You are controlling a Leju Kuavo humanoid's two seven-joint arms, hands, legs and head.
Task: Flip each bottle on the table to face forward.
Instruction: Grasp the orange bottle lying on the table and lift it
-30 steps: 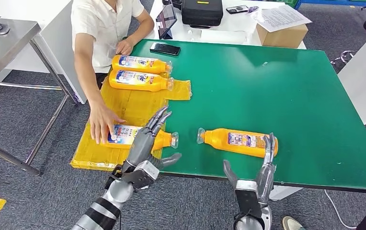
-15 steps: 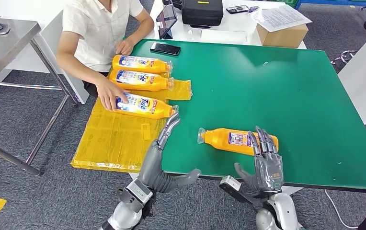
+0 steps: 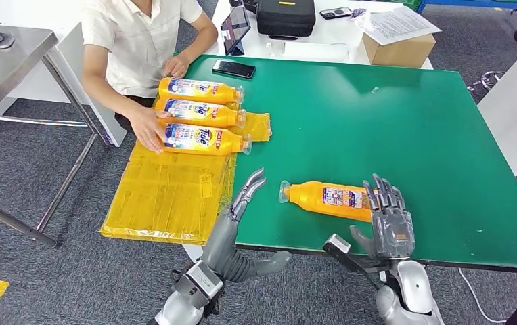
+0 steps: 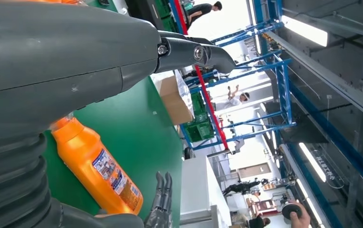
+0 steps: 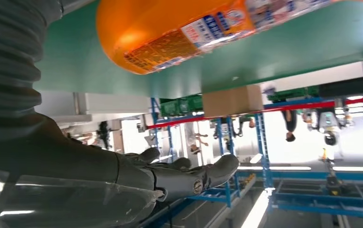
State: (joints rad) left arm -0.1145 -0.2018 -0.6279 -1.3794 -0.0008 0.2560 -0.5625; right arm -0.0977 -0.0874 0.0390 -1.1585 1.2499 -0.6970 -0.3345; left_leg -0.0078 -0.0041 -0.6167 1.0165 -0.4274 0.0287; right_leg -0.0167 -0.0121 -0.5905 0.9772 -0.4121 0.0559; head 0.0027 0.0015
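While both robot hands hover spread, a person's hand (image 3: pixel 149 128) holds three bottles (image 3: pixel 201 139) beside a phone (image 3: pixel 233 68).

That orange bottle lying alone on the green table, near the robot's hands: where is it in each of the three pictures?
Head view: the orange bottle lies on its side near the table's front edge, between the two robot hands.
Left wrist view: the bottle sits low in the picture, beside the grey cover.
Right wrist view: the bottle is at the top edge.
Shared landmark: the green table.
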